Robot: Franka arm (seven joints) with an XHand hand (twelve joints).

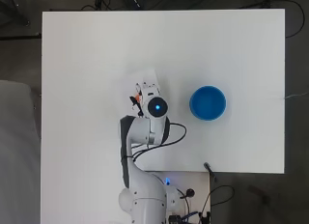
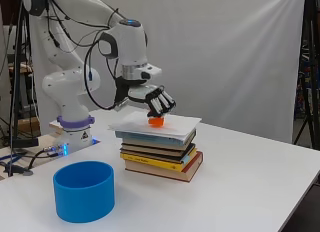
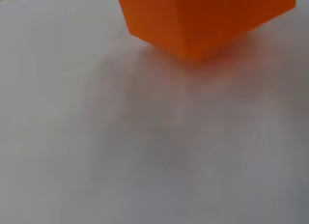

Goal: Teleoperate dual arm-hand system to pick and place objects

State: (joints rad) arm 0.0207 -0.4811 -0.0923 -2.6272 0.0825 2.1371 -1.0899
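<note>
Orange block (image 2: 156, 121) held just above a white sheet (image 2: 175, 126) topping the book stack (image 2: 162, 157), hand (image 2: 159, 103) curled down over it; no readable print anywhere; only the wrist view showed its faces clearly, blue tub (image 1: 207, 103) well apart

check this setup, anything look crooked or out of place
The stack of books is uneven: the books are twisted against each other, and the white sheet on top overhangs them. The orange block is held just above that sheet by the hand. The blue bowl stands upright, nothing spilled.
</note>
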